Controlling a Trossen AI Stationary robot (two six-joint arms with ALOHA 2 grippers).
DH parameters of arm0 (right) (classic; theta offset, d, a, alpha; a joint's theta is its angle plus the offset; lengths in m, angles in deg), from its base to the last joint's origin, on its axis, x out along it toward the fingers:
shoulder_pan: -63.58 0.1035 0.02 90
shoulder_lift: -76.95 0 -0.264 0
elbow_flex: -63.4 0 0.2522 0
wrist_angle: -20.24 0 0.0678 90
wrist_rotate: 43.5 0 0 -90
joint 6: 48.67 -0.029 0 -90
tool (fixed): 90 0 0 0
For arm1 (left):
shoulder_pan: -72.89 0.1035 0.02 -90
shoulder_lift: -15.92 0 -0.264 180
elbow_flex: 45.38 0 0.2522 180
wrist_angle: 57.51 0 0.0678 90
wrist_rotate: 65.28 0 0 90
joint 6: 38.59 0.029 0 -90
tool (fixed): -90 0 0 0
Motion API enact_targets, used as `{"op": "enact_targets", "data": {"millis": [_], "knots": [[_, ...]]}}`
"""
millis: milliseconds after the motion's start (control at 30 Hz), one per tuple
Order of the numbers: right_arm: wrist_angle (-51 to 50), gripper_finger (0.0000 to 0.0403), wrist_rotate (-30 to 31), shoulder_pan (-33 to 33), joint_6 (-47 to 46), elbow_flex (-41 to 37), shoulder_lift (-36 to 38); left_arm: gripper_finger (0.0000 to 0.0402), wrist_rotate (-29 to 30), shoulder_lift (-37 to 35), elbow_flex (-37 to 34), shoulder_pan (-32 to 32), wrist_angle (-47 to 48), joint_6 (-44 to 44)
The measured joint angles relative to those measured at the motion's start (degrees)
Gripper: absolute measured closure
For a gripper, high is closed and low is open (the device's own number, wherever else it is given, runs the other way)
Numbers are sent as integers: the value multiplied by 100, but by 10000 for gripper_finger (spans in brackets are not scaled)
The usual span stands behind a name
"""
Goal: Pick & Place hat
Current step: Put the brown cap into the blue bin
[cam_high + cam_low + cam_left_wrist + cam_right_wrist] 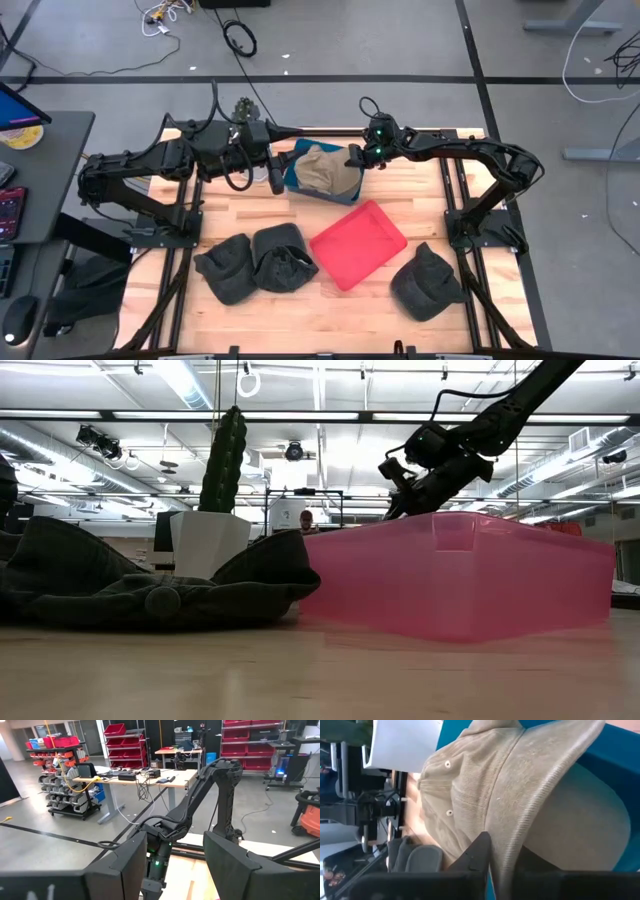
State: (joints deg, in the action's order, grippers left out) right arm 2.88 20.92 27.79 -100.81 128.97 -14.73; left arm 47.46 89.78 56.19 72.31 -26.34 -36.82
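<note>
A tan hat (322,172) lies in a blue bin (296,182) at the table's far middle. My right gripper (353,158) is at the hat's right side and shut on its brim; the hat fills the right wrist view (470,785). My left gripper (275,180) is open and empty just left of the blue bin, and its wrist view (175,870) looks across at the right arm. Three dark hats (225,268) (283,258) (427,283) rest on the table near the front. My right gripper pinches the tan hat's brim (506,851) at its ribbed edge between the two fingers (476,855). The fingers come from the table's right side, slanting down. The hat's crown (455,790) rests in the blue bin.
A red bin (358,243) stands at the table's middle, between the dark hats; in the low view it (460,575) hides the blue bin. A cactus in a white pot (215,510) stands at the far edge. Bare wood shows at the far right (420,190).
</note>
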Motion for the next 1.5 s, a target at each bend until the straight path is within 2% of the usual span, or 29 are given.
{"op": "enact_targets", "data": {"millis": [100, 200, 300, 567, 667, 733, 1033, 1200, 1333, 1500], "knots": [[-11, 353, 11, 0, -7, 0, 0, 203, 5, 0, 0, -6, -1, -30], [-24, 322, -47, -4, 103, 0, -2, 203, 7, 0, -2, -7, 0, -73], [-8, 268, -265, -39, 197, 0, -4, 203, 9, 0, -2, -4, -2, -73], [-68, 87, -1158, -235, 160, 0, 27, 203, 9, 0, -2, -4, -2, -71], [-311, 54, -1214, -307, 205, 0, 232, 203, 7, 0, -2, -4, -2, -68], [-520, 47, -1091, -354, 308, 0, 423, 203, 7, 0, -2, -4, -2, -67], [-1917, 64, -256, -444, 905, 0, 1225, 203, 7, 0, -7, -2, -2, -65], [-1827, 98, -91, -407, 1080, 0, 1482, 203, 7, 0, -7, -2, -2, -59], [-1513, 154, -92, -389, 950, 0, 1520, 203, 7, 0, -7, -4, -2, -62], [-1534, 265, -91, -387, 1075, 0, 1397, 203, 7, 0, -7, -2, -2, -67]]}}
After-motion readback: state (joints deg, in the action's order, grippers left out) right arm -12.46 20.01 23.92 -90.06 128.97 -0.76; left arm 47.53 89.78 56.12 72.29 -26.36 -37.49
